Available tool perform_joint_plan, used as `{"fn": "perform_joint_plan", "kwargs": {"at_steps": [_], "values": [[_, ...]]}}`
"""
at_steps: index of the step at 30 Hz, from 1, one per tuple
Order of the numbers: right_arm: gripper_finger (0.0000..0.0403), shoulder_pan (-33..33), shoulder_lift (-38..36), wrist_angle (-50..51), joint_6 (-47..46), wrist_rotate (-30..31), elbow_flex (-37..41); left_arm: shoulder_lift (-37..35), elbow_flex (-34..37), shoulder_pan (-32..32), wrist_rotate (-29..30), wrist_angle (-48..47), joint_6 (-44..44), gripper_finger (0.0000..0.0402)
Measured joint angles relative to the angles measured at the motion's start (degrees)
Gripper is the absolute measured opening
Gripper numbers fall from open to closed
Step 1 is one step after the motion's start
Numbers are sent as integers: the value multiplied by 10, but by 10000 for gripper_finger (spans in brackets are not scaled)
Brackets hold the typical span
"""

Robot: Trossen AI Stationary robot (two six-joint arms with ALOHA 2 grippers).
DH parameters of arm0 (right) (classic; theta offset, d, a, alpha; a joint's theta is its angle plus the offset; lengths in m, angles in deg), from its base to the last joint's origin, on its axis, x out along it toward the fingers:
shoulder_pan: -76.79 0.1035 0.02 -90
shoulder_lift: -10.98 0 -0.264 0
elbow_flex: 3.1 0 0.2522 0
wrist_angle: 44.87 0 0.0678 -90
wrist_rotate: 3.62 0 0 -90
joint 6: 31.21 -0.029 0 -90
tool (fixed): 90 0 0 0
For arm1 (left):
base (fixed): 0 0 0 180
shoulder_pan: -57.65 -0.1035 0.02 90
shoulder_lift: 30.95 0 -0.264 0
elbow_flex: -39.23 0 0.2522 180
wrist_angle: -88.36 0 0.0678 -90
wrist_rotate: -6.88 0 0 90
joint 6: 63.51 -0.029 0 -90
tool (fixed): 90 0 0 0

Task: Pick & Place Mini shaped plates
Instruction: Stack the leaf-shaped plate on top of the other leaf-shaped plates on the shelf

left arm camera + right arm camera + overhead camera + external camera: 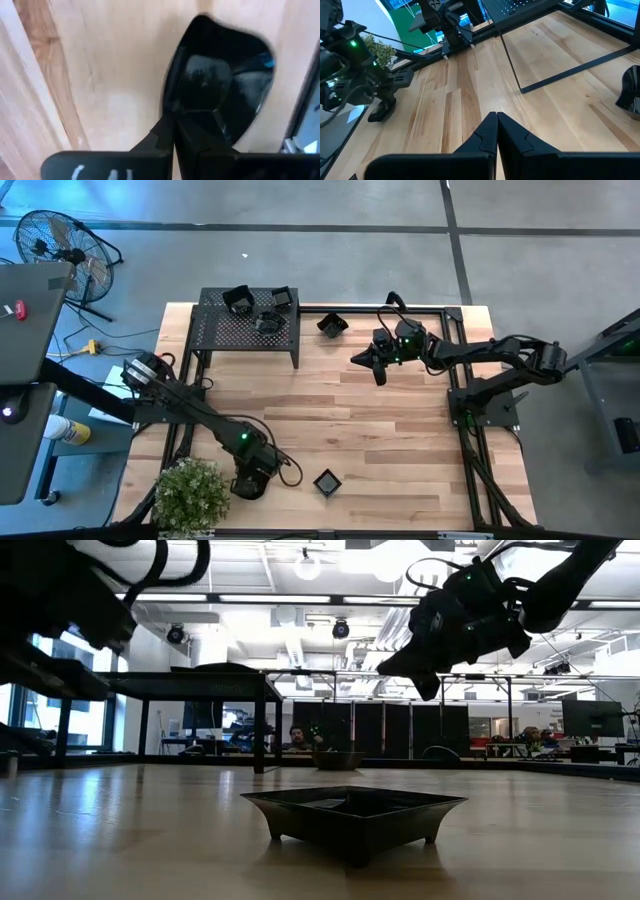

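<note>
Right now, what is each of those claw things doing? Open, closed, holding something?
Left gripper: closed, low at the table's near edge beside a mini plate, holding nothing.
Right gripper: closed and empty, raised above the table.

Dark jointed arms, green indicator lights, black cables, white-scrawled left pincer (172, 142).

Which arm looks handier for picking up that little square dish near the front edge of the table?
Probably the left. Its hand sits low beside the square dish, and it is holding nothing. The right hand hangs high, fingers closed, over the far half of the table.
</note>
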Motion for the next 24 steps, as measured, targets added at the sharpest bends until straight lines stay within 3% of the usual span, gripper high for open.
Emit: {"fn": "perform_joint_plan", "kwargs": {"at_steps": [10,19,24], "values": [[0,0,0,-4,-1,0,0,-36,-1,0,12,-14,72,8],[0,0,0,-4,-1,0,0,-31,-1,0,14,-10,107,91],[0,0,0,-4,0,0,0,-24,5,4,30,3,113,107]]}}
